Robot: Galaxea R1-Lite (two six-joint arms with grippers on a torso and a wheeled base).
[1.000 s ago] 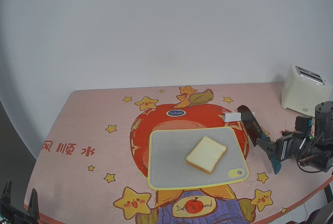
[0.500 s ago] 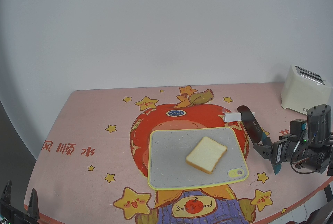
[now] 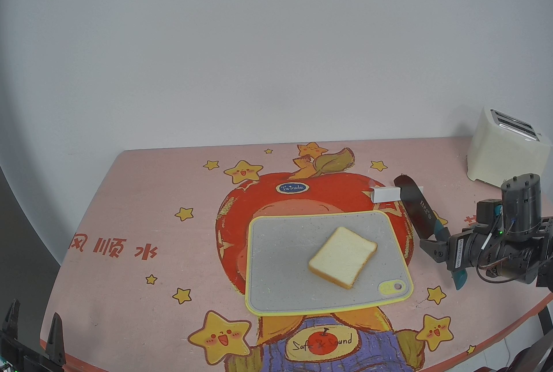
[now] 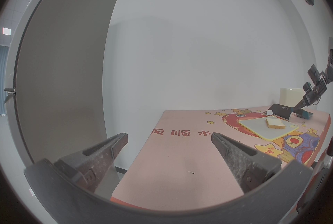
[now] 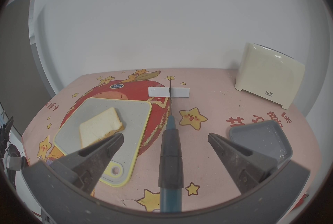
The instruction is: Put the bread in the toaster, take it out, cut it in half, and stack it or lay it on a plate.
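Bread (image 3: 343, 257) lies flat on the grey cutting board (image 3: 282, 252), a single pale slice ahead of the right gripper (image 3: 433, 248) and off to its left side, well apart from it. That gripper has its fingers spread wide and grips nothing. The knife (image 3: 423, 212) runs straight out between them, its dark handle in the gap with room on both sides and its blade leaning on a small white rest (image 3: 385, 194) farther ahead. Beyond the gripper to its right stands the toaster (image 3: 504, 154), and just beside its right finger sits a grey plate (image 5: 262, 139). The left gripper (image 4: 169, 136) hangs at the near corner of the table (image 3: 173, 240), its fingers likewise parted and empty, with the bread far off ahead of it.

The slice looks light, soft and easily crushed, and a hard pinch would likely dent or tear it. It is probably best taken by two opposite crust edges with gentle pressure, or pinned near one edge, away from the cutting line. The knife looks stiff and slim. Its handle is the place to grip, squarely, so the blade does not roll.
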